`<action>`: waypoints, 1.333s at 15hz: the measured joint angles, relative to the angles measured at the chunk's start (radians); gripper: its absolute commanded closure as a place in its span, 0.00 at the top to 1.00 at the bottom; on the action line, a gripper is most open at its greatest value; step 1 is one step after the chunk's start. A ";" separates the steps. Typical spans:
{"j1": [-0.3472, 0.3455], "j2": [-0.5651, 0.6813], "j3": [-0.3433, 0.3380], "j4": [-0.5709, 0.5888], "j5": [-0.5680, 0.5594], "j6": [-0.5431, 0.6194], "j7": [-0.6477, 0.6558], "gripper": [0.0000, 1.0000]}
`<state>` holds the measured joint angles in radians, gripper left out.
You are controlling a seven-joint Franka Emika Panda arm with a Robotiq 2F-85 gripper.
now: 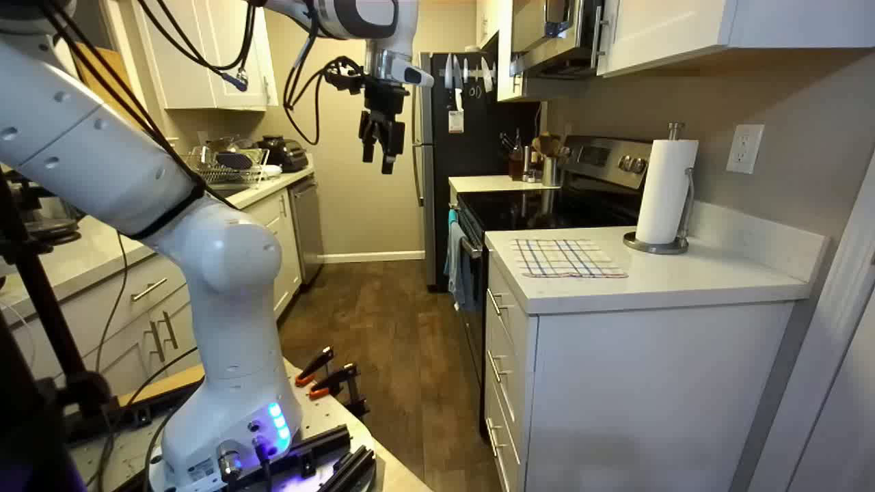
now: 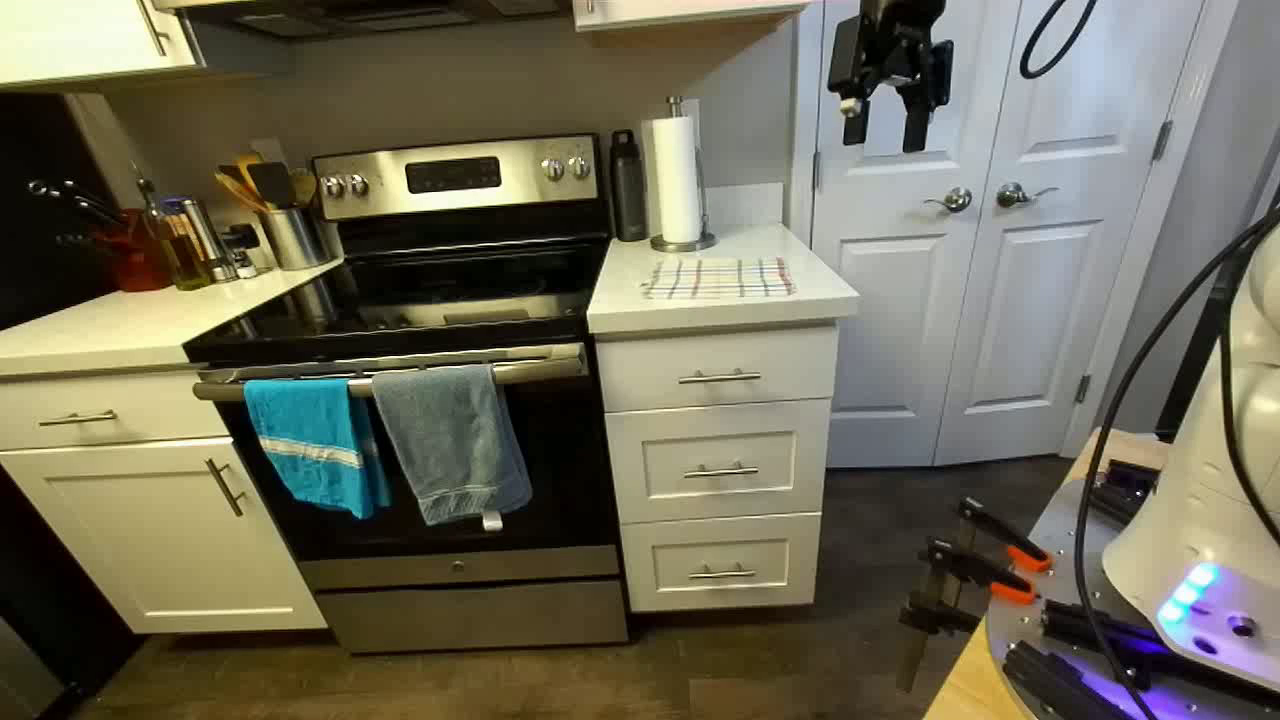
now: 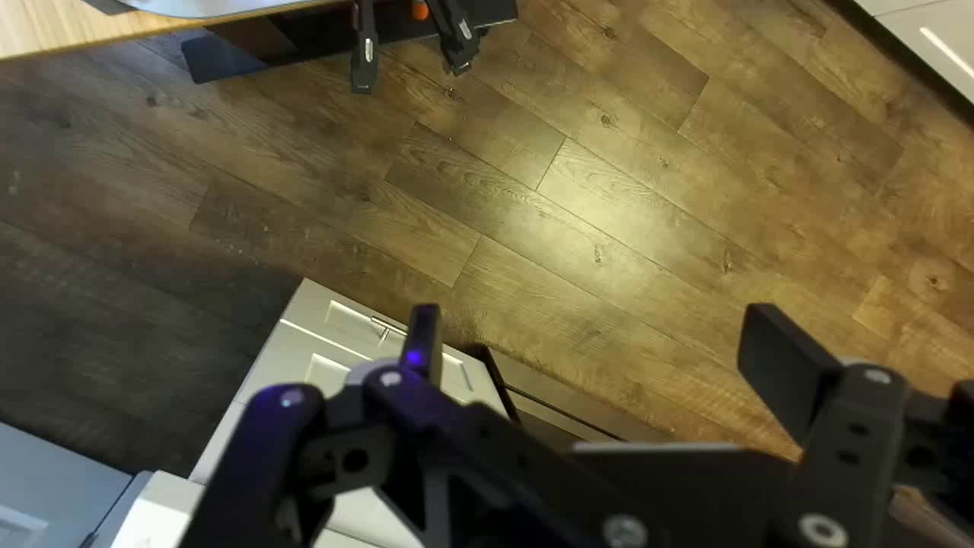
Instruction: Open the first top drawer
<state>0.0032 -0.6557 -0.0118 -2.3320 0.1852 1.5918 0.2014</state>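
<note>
The first top drawer (image 2: 645, 372) has a flat white front and a silver bar handle (image 2: 720, 377). It is closed, under the counter right of the stove, and its inner box is hidden. Its front also shows at a steep angle in an exterior view (image 1: 509, 301). My black gripper (image 1: 378, 160) hangs high above the floor with fingers pointing down, apart from the drawer. It also shows in an exterior view (image 2: 885, 135), in front of the white doors. In the wrist view the gripper (image 3: 593, 312) is wide open and empty; it mostly hides the top drawer.
Two lower drawers (image 2: 735, 440) with bar handles are closed. A checked cloth (image 2: 720, 278) and paper towel roll (image 2: 677, 180) stand on the counter (image 2: 620, 318). The stove (image 2: 460, 290) has towels (image 2: 450, 440) on its handle. Clamps (image 1: 335, 378) stick out from the robot's table.
</note>
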 measured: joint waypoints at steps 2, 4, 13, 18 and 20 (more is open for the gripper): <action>0.000 0.000 0.000 0.000 0.000 0.000 0.000 1.00; 0.000 0.000 0.000 0.000 0.000 0.000 0.000 1.00; 0.000 0.000 0.000 0.000 0.000 0.000 0.000 1.00; 0.000 0.021 0.023 0.000 0.001 0.045 0.000 1.00; 0.000 0.054 0.048 0.000 0.001 0.112 0.000 1.00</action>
<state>0.0036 -0.6015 0.0366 -2.3317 0.1858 1.7037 0.2010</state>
